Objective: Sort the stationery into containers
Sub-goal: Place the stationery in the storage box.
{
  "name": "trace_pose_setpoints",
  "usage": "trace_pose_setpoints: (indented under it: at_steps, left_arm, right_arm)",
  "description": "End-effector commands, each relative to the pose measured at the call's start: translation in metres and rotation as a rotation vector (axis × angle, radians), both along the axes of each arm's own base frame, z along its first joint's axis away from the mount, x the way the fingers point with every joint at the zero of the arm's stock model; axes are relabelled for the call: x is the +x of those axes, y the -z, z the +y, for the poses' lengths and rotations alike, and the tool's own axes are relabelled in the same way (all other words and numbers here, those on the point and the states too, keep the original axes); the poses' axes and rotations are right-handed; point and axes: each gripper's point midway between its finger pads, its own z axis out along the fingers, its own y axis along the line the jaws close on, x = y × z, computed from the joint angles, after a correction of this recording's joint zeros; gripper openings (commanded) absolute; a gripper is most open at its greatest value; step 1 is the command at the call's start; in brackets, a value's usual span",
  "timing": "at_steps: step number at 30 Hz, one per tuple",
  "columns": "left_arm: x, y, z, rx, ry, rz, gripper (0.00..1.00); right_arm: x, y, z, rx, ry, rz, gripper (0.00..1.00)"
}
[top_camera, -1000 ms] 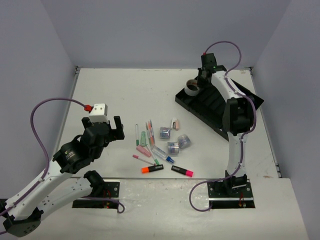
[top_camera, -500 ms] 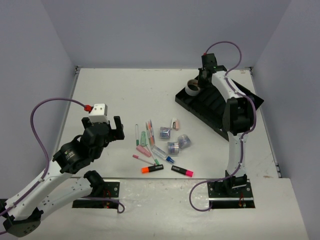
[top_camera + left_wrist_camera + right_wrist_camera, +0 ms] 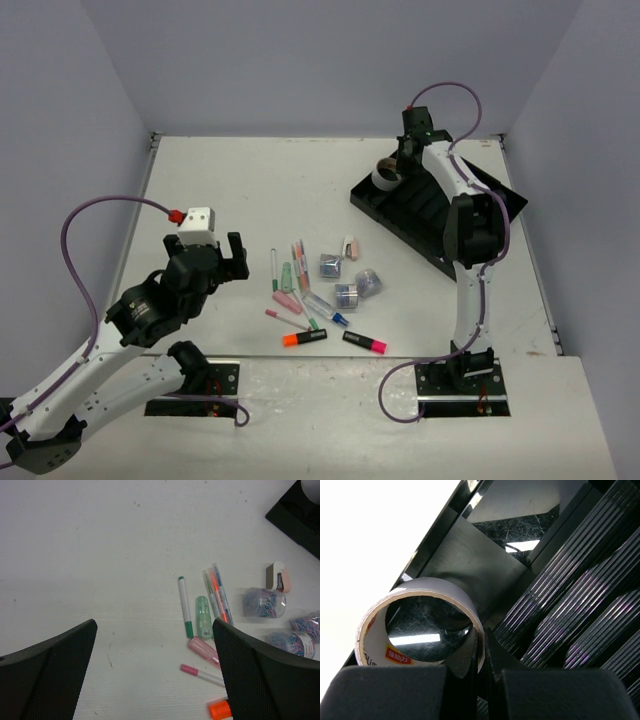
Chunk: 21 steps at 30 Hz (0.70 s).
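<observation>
The grey tape ring (image 3: 384,173) (image 3: 442,588) hangs over the far-left end of the black compartment tray (image 3: 432,216) (image 3: 600,575). My right gripper (image 3: 401,160) (image 3: 483,639) is shut on the ring's wall, one finger inside and one outside. Loose stationery lies mid-table: pens (image 3: 297,272) (image 3: 185,607), a green corrector (image 3: 202,623), a pink-capped pen (image 3: 202,674), two black highlighters (image 3: 305,339) (image 3: 365,343), clear round jars of small colourful items and a pink eraser (image 3: 350,247) (image 3: 278,576). Left of them my left gripper (image 3: 227,260) (image 3: 154,630) hovers open, holding nothing.
Grey walls close in the table at the back and both sides. The tray lies diagonally at the back right, its ribbed compartments showing in the right wrist view. Purple cables loop from both arms.
The right gripper has shifted the tape ring slightly toward the back of the tray. The left arm has not moved.
</observation>
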Motion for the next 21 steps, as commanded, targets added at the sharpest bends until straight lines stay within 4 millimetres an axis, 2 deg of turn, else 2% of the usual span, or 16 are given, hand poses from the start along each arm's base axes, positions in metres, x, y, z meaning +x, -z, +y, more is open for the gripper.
trace_pose_setpoints:
  at_steps: [1, 13, 21]
  left_arm:
    - [0.0053, -0.0091, -0.0028, -0.014, 0.000, -0.042, 1.00]
    - [0.0053, -0.0082, -0.0026, -0.011, -0.001, -0.040, 1.00]
    - [0.0054, -0.0082, -0.0028, -0.011, -0.001, -0.039, 1.00]
  right_arm:
    - [0.0028, -0.0009, -0.0099, -0.049, 0.002, 0.010, 0.00]
    - [0.0033, -0.0027, -0.0164, -0.092, 0.011, 0.013, 0.00]
    - [-0.0010, 0.0057, -0.0186, -0.113, -0.008, 0.057, 0.00]
